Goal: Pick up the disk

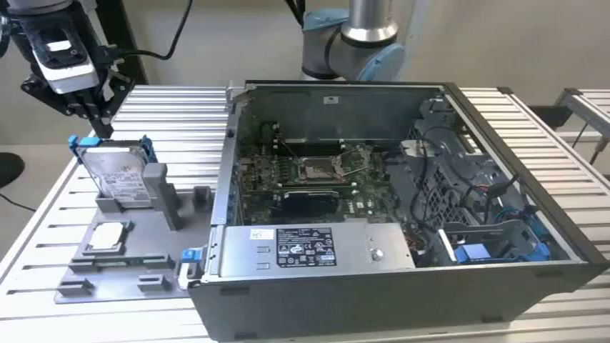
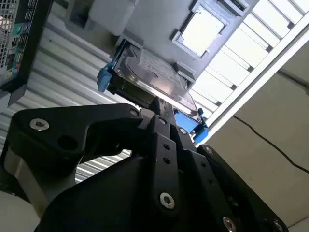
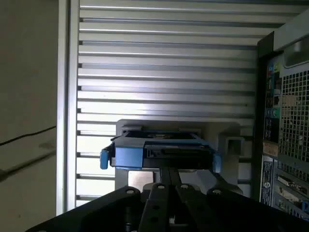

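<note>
Open computer case [image 1: 381, 300] beside grey holder [image 1: 143, 254] bearing square chip [image 1: 107, 237], on slatted table [image 1: 171, 114].

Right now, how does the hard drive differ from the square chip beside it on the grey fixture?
Pose: the hard drive stands on edge, while the square chip lies flat. Size: the hard drive is clearly larger than the square chip. Look: the hard drive wears a blue bracket; the square chip is bare silver. Both sit on the same grey fixture.
</note>
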Controlling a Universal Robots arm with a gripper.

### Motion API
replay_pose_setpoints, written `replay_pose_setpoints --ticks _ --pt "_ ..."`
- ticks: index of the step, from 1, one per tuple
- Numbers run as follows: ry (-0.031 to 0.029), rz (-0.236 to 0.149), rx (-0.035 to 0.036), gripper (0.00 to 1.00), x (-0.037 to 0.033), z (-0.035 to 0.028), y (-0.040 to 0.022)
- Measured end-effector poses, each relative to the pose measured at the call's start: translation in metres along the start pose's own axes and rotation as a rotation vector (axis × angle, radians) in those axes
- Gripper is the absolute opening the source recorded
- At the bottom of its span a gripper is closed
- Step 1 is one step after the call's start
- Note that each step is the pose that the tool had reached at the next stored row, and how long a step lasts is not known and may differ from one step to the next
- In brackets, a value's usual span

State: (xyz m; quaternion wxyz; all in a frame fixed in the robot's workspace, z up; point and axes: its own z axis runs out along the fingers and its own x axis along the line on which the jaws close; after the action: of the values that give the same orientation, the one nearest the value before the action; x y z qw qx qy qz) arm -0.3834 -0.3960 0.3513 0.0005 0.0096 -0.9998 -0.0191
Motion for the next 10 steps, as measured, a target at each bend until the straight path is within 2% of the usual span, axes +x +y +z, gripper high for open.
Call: replay_pose_setpoints --ticks 10 --pt "0.0 0.0 0.0 0.0 0.0 0.0 0.0"
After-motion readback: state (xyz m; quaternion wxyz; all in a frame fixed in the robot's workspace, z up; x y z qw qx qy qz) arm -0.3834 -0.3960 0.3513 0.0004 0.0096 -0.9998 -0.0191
